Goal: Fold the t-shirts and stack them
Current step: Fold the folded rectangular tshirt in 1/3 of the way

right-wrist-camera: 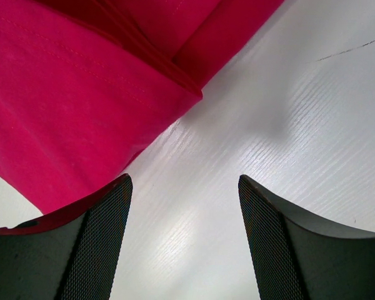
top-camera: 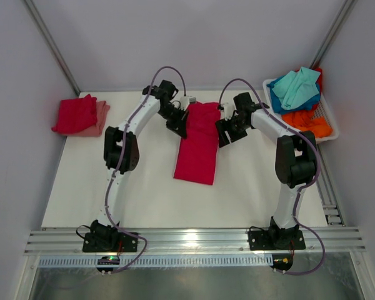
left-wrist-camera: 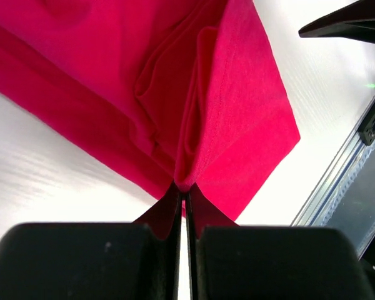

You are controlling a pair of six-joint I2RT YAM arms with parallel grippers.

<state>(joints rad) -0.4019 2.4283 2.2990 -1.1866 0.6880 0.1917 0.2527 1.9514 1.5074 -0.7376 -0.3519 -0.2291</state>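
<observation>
Bench (top-camera: 144, 200): white, carries everything.

Red shirt (top-camera: 199, 144): lies flat between the two claws as a long narrow strip running toward the arm bases. Sides look folded in, lengthwise folds not done. Judged mid-fold.

Basket (top-camera: 329, 120): well off to the right claw's outer side, at the far bench corner. It holds a loose heap of a teal shirt (top-camera: 298, 87) on top, a blue shirt (top-camera: 276, 100) under it and an orange shirt (top-camera: 307, 120) in front. A bit of red shows at the back, can't tell if it is another shirt. None folded.

Stack: well off to the left claw's outer side, at the far left bench edge. A crimson shirt (top-camera: 75, 114) sits folded on a pink shirt (top-camera: 99, 119). Looks finished, two done.

Left claw (left-wrist-camera: 184, 187): pressed together, pinching a ridge of the red shirt at its left long edge, about midway along. The cloth puckers up into the tips and the rest spreads ahead of the claw on the bench.

Right claw (right-wrist-camera: 184, 181): spread wide, nothing between the fingers, only bare bench under the gap. The red shirt's right edge is just beside its left finger (right-wrist-camera: 100, 237), can't tell if touching.

Progress, judged: two stacked, one partly folded, at least three waiting in the basket, so under halfway. Left to do: cross-fold the red strip, carry it to the stack, then work through the basket heap.
</observation>
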